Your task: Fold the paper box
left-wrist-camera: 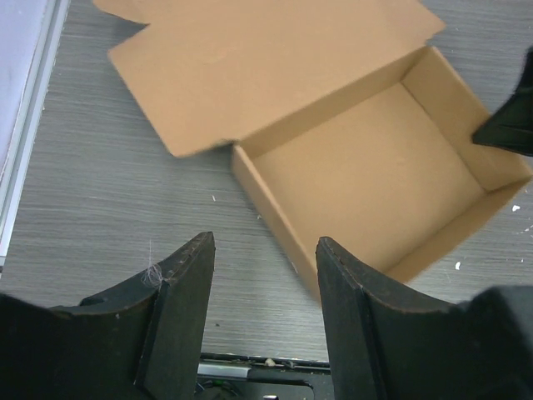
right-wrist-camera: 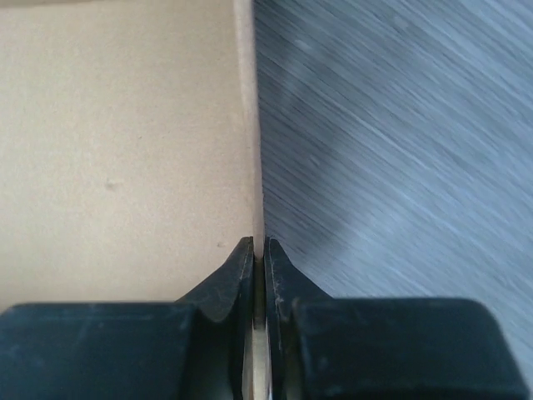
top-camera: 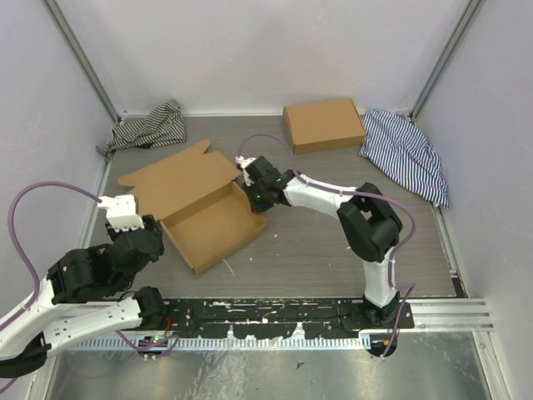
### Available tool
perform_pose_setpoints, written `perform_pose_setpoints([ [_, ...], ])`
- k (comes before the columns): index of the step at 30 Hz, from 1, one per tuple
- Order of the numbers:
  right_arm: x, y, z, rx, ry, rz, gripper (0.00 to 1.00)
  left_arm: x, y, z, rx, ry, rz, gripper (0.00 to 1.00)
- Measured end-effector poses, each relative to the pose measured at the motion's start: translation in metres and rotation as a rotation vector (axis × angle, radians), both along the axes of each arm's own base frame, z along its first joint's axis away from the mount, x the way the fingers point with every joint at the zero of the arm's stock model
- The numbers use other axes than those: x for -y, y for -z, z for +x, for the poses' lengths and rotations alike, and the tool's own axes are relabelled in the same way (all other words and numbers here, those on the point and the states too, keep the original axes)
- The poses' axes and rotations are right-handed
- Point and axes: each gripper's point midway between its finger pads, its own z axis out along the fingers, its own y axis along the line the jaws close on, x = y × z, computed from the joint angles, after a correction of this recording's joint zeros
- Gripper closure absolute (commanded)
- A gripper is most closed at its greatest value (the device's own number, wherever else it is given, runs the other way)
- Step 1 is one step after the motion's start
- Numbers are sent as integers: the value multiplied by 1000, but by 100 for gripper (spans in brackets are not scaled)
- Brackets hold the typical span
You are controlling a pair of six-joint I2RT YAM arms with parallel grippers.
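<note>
Brown paper box (top-camera: 212,225) side wall pinched in right end effector (right-wrist-camera: 259,250).

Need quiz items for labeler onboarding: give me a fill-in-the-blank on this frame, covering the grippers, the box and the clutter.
1. The gripper pinching a wall of the paper box belongs to the ____ arm.
2. The left gripper hovers near the box with its jaws ____, holding nothing.
3. The box's lid is ____, so the tray's inside shows.
4. The far-left cloth and the far-right cloth are both ____.
Missing words: right; open; open; striped.
</note>
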Motion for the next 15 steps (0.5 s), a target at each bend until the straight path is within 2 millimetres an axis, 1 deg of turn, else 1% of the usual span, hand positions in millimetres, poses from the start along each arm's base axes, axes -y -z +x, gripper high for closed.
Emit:
perform_pose_setpoints([
  [2,24,1,-5,-12,55,-17,92,0,0,0,0,0,0,41],
  [4,41,0,-10,-17,92,-31,92,0,0,0,0,0,0,41],
  [6,53,1,-19,-22,119,-42,93,0,0,0,0,0,0,41],
  [7,62,1,-28,-25,138,-48,93,0,0,0,0,0,0,41],
  [12,89,-2,-57,-36,191,-56,92,0,0,0,0,0,0,40],
  [15,103,-9,-72,-35,233,-46,92,0,0,0,0,0,0,40],
])
